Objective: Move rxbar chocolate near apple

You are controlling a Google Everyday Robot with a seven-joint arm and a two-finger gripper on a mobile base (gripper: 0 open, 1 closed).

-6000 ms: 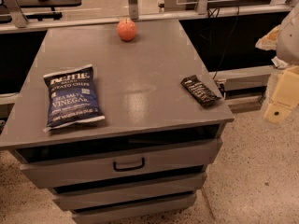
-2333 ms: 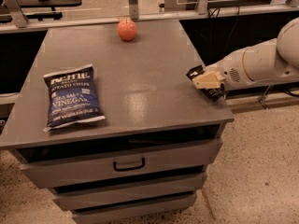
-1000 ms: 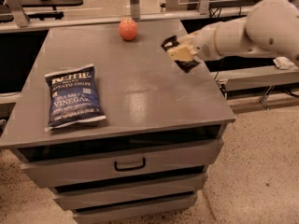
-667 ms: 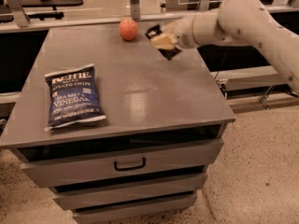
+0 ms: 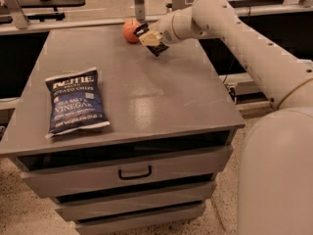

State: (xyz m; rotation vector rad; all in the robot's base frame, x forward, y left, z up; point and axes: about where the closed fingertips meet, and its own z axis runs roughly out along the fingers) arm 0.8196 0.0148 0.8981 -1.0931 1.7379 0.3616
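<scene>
The orange-red apple (image 5: 130, 30) sits at the back of the grey table (image 5: 146, 92). My gripper (image 5: 150, 39) is just right of the apple, shut on the black rxbar chocolate (image 5: 157, 48), and holds it tilted a little above the table top. The bar's lower end pokes out below the fingers; its upper end is close to the apple. My arm reaches in from the right across the back of the table.
A large blue chip bag (image 5: 74, 102) lies flat on the left front part of the table. Drawers with a handle (image 5: 134, 173) are below the table top. A railing and shelves run behind the table.
My gripper closed on the rxbar chocolate at the table's right edge, lifted it and carried it back and left until it is beside the apple.
</scene>
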